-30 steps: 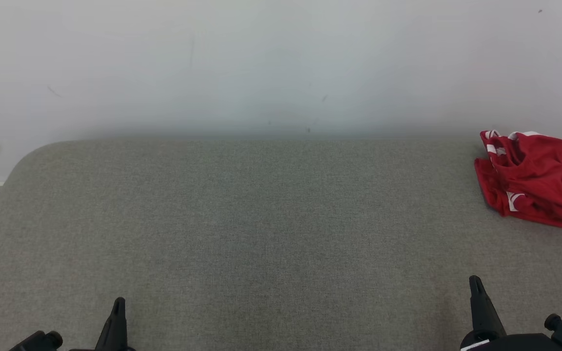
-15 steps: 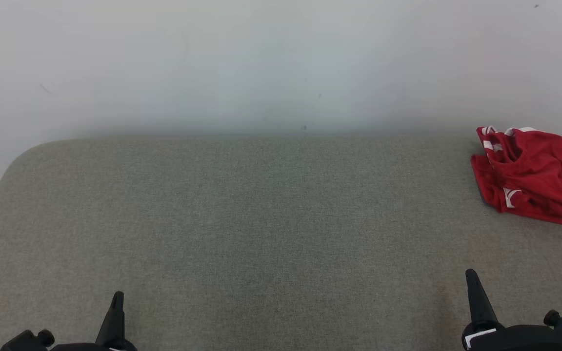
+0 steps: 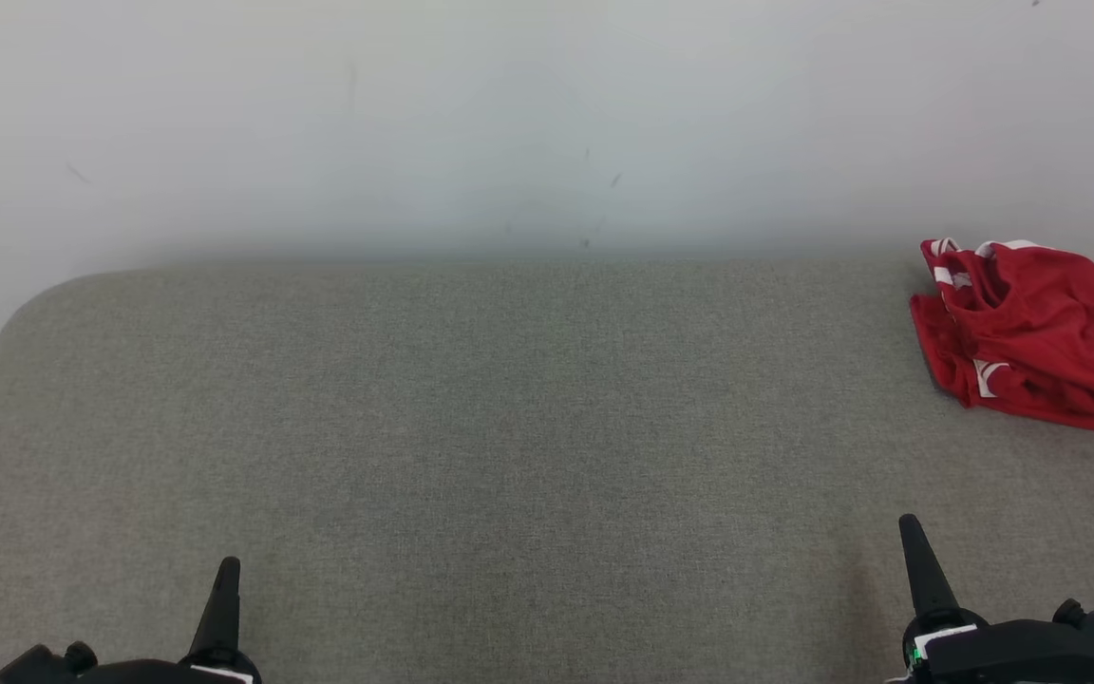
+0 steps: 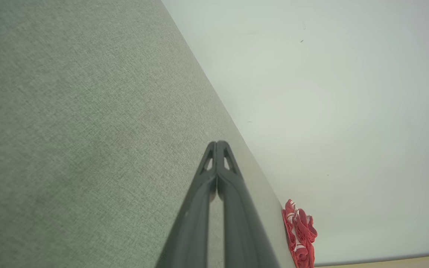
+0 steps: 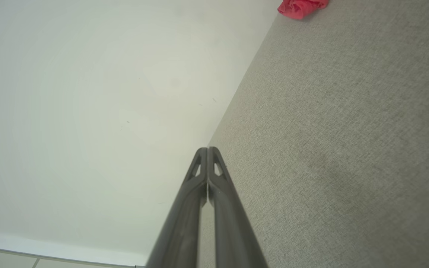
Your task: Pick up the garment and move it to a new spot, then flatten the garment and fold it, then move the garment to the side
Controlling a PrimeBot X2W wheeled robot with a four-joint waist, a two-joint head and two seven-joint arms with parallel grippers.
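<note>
The garment [image 3: 1031, 332] is a crumpled red piece with white trim, lying at the far right of the grey fabric surface [image 3: 509, 427] close to the wall. It also shows small in the left wrist view as the garment [image 4: 300, 232] and at the top of the right wrist view as the garment [image 5: 302, 6]. My left gripper [image 3: 227, 570] sits at the lower left, shut and empty; in its own view the left gripper [image 4: 217, 143] has its tips pressed together. My right gripper [image 3: 910, 527] sits at the lower right, well short of the garment, shut and empty, tips together in its own view too [image 5: 207, 149].
A pale wall [image 3: 547, 123] runs along the back edge of the surface. The surface's rounded left corner [image 3: 44, 294] drops off toward a strip of floor and baseboard. Open grey fabric lies between the grippers and the wall.
The whole head picture has drifted slightly, so the camera has moved; the garment sits a little higher and further left in view. Both grippers stay shut.
</note>
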